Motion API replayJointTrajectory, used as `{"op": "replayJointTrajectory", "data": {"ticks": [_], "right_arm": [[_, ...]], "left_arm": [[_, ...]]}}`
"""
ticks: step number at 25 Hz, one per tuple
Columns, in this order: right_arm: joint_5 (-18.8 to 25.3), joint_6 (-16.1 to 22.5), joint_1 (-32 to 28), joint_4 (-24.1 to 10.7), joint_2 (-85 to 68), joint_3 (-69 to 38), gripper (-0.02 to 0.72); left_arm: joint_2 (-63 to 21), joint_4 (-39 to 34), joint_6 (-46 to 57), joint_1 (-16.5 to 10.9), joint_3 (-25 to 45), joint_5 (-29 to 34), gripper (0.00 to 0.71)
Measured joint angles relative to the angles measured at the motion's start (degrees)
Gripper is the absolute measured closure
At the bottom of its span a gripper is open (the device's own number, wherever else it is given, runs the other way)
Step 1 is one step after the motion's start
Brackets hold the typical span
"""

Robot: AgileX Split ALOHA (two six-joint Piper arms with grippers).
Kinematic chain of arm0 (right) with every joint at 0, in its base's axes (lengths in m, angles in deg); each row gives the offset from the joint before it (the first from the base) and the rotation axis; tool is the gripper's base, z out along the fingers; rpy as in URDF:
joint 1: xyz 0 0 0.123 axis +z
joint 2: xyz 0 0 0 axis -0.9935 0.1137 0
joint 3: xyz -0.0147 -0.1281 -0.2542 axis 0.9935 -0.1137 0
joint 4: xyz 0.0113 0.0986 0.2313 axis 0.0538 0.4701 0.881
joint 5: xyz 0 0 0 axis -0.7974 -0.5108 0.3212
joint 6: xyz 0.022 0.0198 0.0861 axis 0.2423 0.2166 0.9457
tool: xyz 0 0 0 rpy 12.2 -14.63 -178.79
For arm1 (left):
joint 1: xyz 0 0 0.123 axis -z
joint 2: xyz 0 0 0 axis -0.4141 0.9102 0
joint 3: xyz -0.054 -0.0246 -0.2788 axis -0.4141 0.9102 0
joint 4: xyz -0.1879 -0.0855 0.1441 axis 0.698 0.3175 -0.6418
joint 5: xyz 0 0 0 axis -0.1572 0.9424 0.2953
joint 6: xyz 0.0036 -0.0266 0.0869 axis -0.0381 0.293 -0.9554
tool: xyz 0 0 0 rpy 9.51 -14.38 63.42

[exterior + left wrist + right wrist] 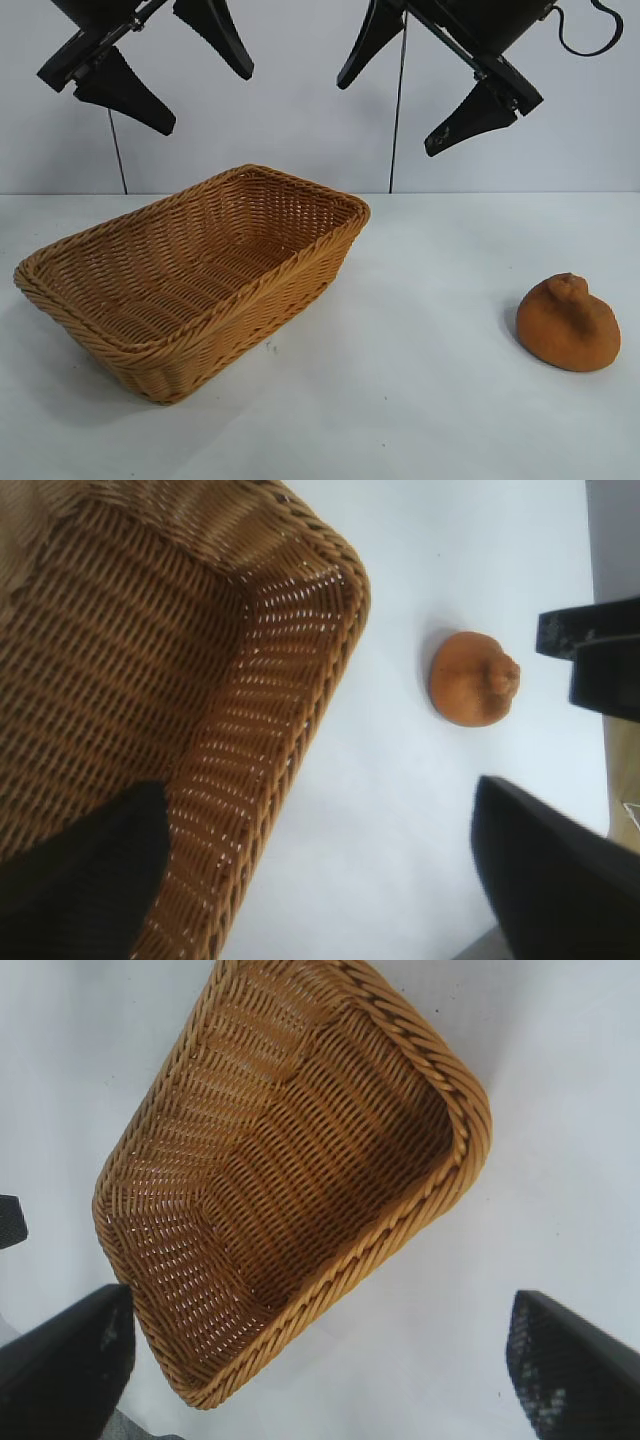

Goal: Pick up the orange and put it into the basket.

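On the table's right side, well apart from the basket [190, 280], the orange [568, 325] sits with its knob up, nearer the right gripper [425, 85], which hangs high and wide open like the left gripper [165, 75].

Exterior view: set low and level, faced the two arms across the table [420, 420] toward the far wall. Left wrist view: looked steeply down from high — caught the basket [300, 680] corner and the orange [472, 678]. Right wrist view: likewise downward, took in the whole basket [440, 1175] — shared by all three.
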Motion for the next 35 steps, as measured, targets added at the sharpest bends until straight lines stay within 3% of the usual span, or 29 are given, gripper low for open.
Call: {"op": "replayJointTrajectory", "data": {"ticks": [35], "right_arm": [[-0.04, 0.00, 0.00, 0.22, 0.00, 0.00, 0.010]], "left_arm": [[0.00, 0.00, 0.00, -0.46, 0.00, -0.77, 0.121]]}}
